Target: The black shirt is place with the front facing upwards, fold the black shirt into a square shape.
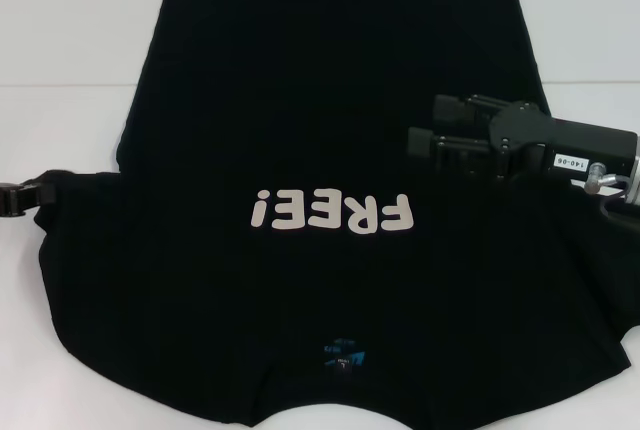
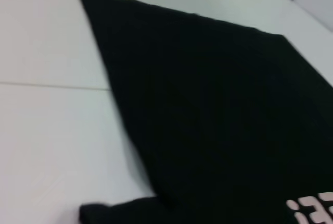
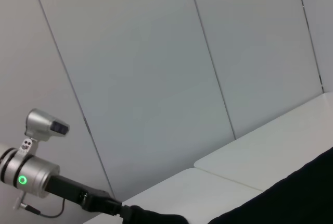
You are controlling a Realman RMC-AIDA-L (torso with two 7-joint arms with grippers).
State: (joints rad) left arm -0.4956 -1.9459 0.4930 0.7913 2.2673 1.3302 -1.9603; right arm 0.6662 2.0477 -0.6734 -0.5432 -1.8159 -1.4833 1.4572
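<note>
Black shirt (image 1: 330,150): flat on white bench (image 1: 70,40), lettering up, unfolded; all folds outstanding. Left gripper (image 1: 15,195) at sleeve edge, right gripper (image 1: 425,135) above shirt; left shut, right open.

The black shirt (image 1: 330,150) lies spread on the bench (image 1: 70,40), collar nearest the robot; left gripper (image 1: 18,196) at its left edge, right gripper (image 1: 445,130) over its right half

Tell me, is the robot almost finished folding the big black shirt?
Not yet. The soft black T-shirt with pale "FREE!" lettering lies spread front-up on the white table; no square yet. The left gripper is at its sleeve edge and the right gripper reaches over it. All the folding remains.
</note>
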